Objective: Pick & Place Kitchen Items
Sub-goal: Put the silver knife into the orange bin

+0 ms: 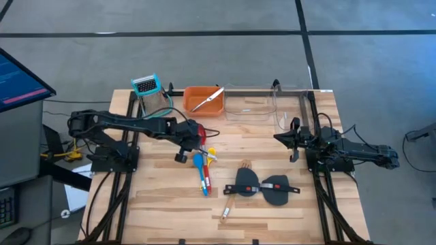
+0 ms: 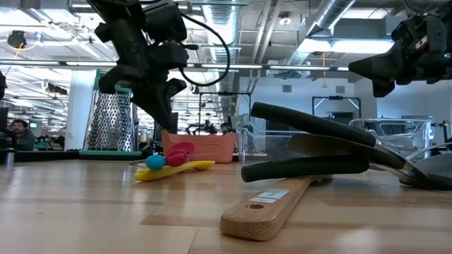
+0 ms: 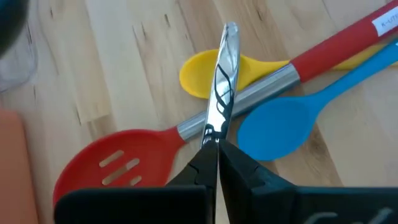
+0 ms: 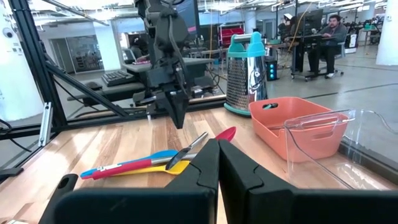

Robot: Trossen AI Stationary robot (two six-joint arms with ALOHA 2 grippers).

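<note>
The orange tray (image 1: 204, 100) holds a silver knife (image 1: 208, 99); the clear bin (image 1: 249, 107) beside it is bare. The left gripper (image 3: 217, 146) is closed with its fingers pressed together above the red slotted spoon (image 3: 118, 163), whose white handle label is unreadable. Blue spoon (image 3: 278, 126) and yellow spoon (image 3: 205, 72) lie just beyond the fingertips. The right gripper (image 4: 218, 155) is closed on nothing.

A red slotted spoon (image 3: 118, 165), blue spoon (image 3: 280, 127) and yellow spoon (image 3: 205, 71) lie on the pale wooden bench (image 1: 272, 211). The tray (image 1: 202, 100) is orange; two spatulas (image 1: 262, 187) are black.
</note>
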